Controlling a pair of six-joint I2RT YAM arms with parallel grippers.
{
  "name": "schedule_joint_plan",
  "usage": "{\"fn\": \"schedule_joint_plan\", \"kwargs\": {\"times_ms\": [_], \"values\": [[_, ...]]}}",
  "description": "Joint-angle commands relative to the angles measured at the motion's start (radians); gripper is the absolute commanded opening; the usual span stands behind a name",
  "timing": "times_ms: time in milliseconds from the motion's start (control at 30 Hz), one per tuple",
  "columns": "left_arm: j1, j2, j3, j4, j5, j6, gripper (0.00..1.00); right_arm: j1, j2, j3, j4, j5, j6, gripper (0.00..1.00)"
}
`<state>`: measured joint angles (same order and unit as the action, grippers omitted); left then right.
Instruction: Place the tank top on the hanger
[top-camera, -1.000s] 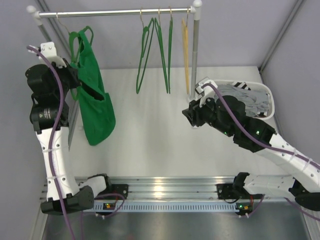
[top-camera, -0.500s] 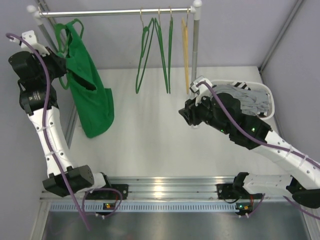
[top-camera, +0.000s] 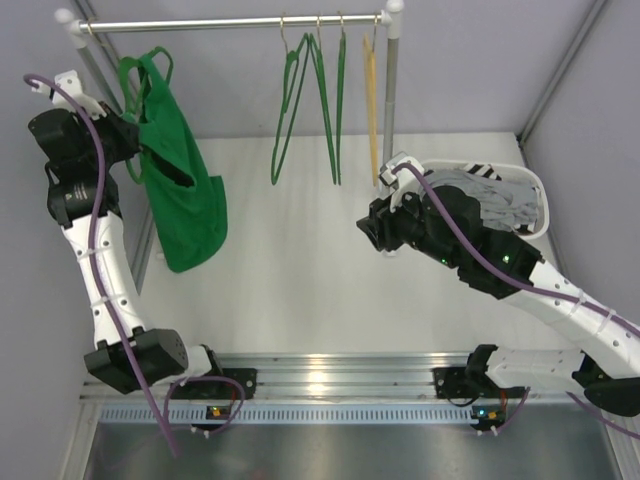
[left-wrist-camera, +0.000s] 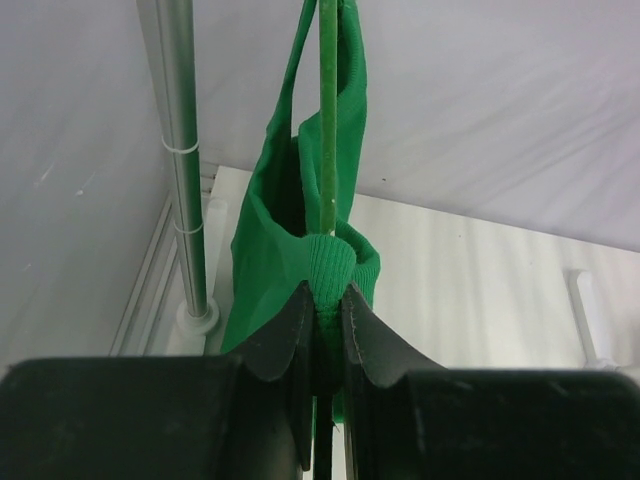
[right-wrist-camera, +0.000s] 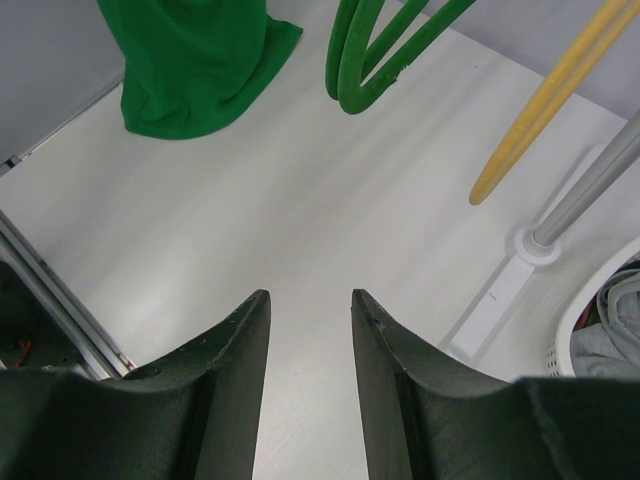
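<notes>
The left wrist view shows what the top view cannot. The left gripper (left-wrist-camera: 325, 318) is closed tight on a thick ribbed fold of the tank top (left-wrist-camera: 262, 250). The thin straight bar of the hanger (left-wrist-camera: 328, 120) rises out of that same pinch, up between the narrow straps. From above, the left gripper (top-camera: 128, 135) is only a dark block against the cloth. There the tank top (top-camera: 188, 195) hangs as a long, soft, bright green drape at the left end of the metal rail (top-camera: 230, 22). Whether the hook sits over the rail I cannot tell.

The right wrist view shows the right gripper (right-wrist-camera: 308, 300) with its fingers parted and nothing between them, over bare table (right-wrist-camera: 300, 200). In the top view the right gripper (top-camera: 372, 232) is near a white plastic basket (top-camera: 540, 195) of grey striped clothes (top-camera: 490, 205).

Thin triangular spare hangers (top-camera: 305, 110) in green and a yellow hanger (top-camera: 372, 100) hang from the rail. The table is smooth matt white, and pale grey walls (top-camera: 470, 70) close it in.
</notes>
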<state>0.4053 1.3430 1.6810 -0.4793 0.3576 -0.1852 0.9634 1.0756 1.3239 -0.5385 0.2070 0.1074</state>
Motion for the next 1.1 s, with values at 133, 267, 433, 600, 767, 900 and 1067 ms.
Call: {"fn": "schedule_joint_plan", "kwargs": {"times_ms": [133, 267, 433, 600, 767, 900, 1067], "values": [[0.007, -0.071, -0.003, 0.104, -0.025, -0.017, 0.27, -0.009, 0.003, 0.021, 0.051, -0.018, 0.006, 0.41], [0.007, -0.070, 0.038, 0.059, -0.055, -0.011, 0.39, -0.009, 0.003, 0.028, 0.045, -0.027, 0.009, 0.46], [0.007, -0.077, 0.091, 0.030, -0.071, -0.010, 0.57, -0.009, -0.003, 0.029, 0.038, -0.021, 0.014, 0.52], [0.004, -0.091, 0.144, 0.025, 0.024, -0.092, 0.58, -0.009, -0.011, 0.017, 0.037, -0.012, 0.021, 0.56], [-0.061, -0.117, 0.120, 0.036, 0.147, -0.197, 0.64, -0.009, -0.028, 0.005, 0.043, 0.011, 0.032, 0.63], [-0.252, -0.183, 0.040, -0.008, 0.009, -0.157, 0.63, -0.009, -0.046, -0.025, 0.049, 0.034, 0.040, 0.70], [-0.465, -0.315, -0.178, -0.012, -0.146, -0.157, 0.61, -0.009, -0.097, -0.069, 0.043, 0.068, 0.058, 0.85]]}}
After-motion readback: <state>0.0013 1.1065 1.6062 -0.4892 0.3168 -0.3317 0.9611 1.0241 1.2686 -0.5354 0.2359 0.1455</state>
